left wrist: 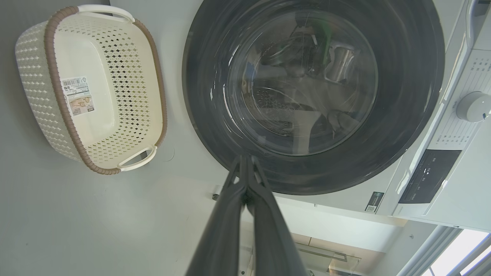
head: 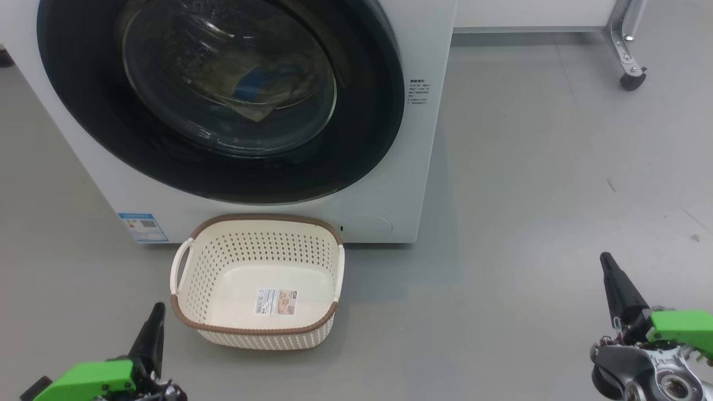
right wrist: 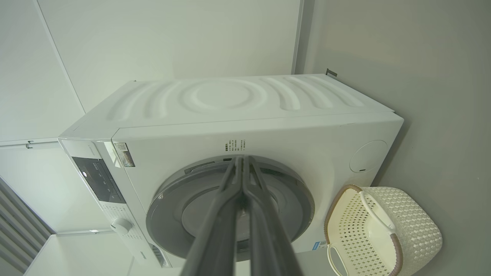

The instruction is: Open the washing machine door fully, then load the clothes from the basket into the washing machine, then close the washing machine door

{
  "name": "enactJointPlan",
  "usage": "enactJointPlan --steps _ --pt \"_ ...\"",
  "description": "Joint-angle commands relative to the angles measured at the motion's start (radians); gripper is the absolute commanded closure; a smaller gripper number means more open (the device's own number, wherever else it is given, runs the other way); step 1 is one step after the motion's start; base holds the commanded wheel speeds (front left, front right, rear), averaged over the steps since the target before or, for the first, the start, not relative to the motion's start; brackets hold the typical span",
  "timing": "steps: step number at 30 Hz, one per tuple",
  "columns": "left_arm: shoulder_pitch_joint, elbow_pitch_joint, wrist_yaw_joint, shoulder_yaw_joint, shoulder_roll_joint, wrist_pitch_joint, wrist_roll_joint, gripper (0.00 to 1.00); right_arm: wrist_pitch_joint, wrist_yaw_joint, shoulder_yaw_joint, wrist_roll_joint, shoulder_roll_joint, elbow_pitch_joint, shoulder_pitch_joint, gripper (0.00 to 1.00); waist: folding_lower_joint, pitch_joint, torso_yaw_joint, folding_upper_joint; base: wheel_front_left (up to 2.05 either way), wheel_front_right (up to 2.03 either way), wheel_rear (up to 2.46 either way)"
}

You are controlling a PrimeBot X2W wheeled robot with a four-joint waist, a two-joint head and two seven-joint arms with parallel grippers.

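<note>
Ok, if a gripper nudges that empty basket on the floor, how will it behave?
The basket is probably light: thin perforated plastic, nothing inside. On the smooth grey floor it would likely slide rather than tip, being low and wide.

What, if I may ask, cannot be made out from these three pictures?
- Head view: glare on the washing machine door glass blurs the clothes; their number is unclear.
- Head view: the top edge cuts off the washing machine above its door.
- Head view: print on the basket sticker is too small.
- Right wrist view: the right gripper fingers cover the door's middle.
</note>
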Motion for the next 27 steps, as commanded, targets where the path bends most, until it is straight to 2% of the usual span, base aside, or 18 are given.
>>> enactJointPlan --steps 1,27 --pt "-0.049 -0.028 -0.001 0.036 0.007 0.006 0.003 1.00 0.008 -0.003 0.016 -0.011 -0.007 -0.031 -0.058 1.00 0.0000 0.000 0.000 0.0000 0.00 0.00 0.00" --pt "-0.049 -0.028 -0.001 0.037 0.007 0.007 0.004 1.00 0.010 -0.003 0.013 -0.013 -0.005 -0.031 -0.058 1.00 0.0000 0.000 0.000 0.0000 0.00 0.00 0.00"
